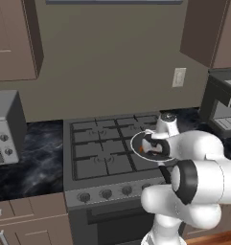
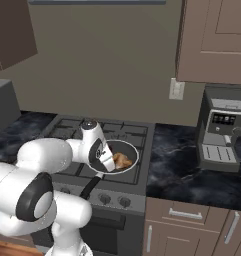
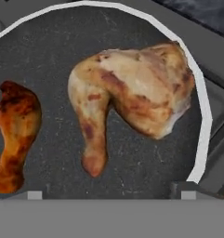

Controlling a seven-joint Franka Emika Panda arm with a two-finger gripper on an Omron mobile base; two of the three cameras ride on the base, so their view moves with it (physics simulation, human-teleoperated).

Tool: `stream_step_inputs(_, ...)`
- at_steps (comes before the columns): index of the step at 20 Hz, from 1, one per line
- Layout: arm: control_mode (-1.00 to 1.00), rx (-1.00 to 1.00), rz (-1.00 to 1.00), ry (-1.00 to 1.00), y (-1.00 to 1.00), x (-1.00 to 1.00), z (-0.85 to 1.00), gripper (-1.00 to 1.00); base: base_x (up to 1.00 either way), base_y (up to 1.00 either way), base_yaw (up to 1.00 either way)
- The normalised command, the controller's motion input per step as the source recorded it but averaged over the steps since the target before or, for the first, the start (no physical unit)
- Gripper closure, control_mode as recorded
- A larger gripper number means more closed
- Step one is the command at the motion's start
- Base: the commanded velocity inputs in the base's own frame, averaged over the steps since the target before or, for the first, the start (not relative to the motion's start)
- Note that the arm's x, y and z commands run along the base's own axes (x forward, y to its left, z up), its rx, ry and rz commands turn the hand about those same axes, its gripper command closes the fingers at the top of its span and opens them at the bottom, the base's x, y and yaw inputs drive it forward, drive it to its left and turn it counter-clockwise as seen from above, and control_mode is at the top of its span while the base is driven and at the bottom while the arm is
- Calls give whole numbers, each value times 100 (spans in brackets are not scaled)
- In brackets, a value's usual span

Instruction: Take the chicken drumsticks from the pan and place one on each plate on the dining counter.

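The pan [image 3: 204,116] is dark grey with a pale rim and sits on the front right burner of the stove [image 1: 100,153]. Two chicken drumsticks lie in it: a large pale golden one [image 3: 132,97] and a smaller, darker orange-brown one [image 3: 16,135] to its left. My gripper [image 3: 111,195] hovers close above the pan, open, its fingertips [image 3: 34,195] straddling the lower end of the large drumstick without touching it. In the right base view the pan [image 2: 132,150] and drumsticks [image 2: 122,160] show beside my hand, with the black handle [image 2: 89,187] pointing toward the stove front. The plates and dining counter are out of view.
A coffee machine [image 2: 222,135] stands on the black marble worktop [image 2: 182,165] right of the stove. A microwave [image 1: 4,127] sits to the left. Wall cabinets [image 2: 217,40] hang overhead. Knobs [image 1: 105,194] line the stove's front edge.
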Motion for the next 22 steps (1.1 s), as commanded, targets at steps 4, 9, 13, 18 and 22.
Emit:
stream_step_inputs(4,-100,3,0,2,-9,62,-31,-100,0,0,0)
stream_step_inputs(9,-100,0,0,6,-3,49,-35,-100,0,0,0)
stream_step_inputs(13,-100,0,-3,9,0,9,-53,-100,0,0,0)
stream_step_inputs(18,-100,0,-10,3,-5,-2,-60,100,0,0,0)
stream_step_inputs(22,-100,0,-16,-2,-1,-13,-49,100,0,0,0)
